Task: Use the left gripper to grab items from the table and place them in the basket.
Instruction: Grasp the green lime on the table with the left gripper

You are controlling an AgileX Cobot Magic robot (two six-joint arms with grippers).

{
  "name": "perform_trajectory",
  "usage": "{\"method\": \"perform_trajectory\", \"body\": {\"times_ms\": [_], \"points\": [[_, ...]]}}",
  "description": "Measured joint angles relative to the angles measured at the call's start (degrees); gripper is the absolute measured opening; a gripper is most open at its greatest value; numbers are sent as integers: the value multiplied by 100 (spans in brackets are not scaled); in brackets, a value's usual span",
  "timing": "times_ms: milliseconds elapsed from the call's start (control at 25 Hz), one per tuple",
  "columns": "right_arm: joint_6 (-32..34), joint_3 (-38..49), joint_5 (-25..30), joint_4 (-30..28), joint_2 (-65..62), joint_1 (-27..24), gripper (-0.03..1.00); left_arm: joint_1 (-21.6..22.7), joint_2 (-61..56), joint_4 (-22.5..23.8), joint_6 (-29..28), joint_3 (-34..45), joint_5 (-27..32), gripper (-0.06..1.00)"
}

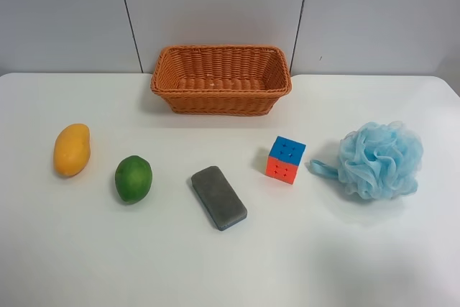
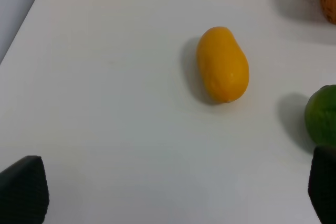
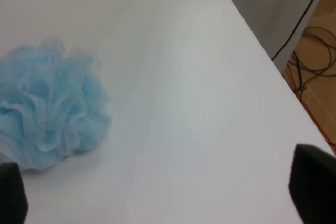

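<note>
Nothing lies in the basket [image 1: 221, 98] at the upper centre of the exterior high view, so the task looks to be at its first pick. All five items rest on the desk [image 1: 230, 271]: the mango [image 1: 72, 149] at left, the green fruit [image 1: 134, 178] near it, the grey block [image 1: 218, 197], the puzzle cube [image 1: 286, 159], and the blue pouf [image 1: 381, 159] at right. The left end effector [image 2: 171, 190] is spread wide and empty. The mango lies ahead of it, roughly centred between its fingers and well apart from them. The next move probably calls for reaching forward and down, then closing across the mango's narrow width.

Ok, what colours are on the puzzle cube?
The puzzle cube: blue top, orange-red sides. Best in exterior high view.
</note>
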Motion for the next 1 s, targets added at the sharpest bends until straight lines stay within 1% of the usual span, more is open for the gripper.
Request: {"method": "perform_trajectory", "body": {"times_ms": [1000], "points": [[0, 0, 0, 0, 0, 0, 99, 0, 0, -29, 5, 0, 0, 99]]}}
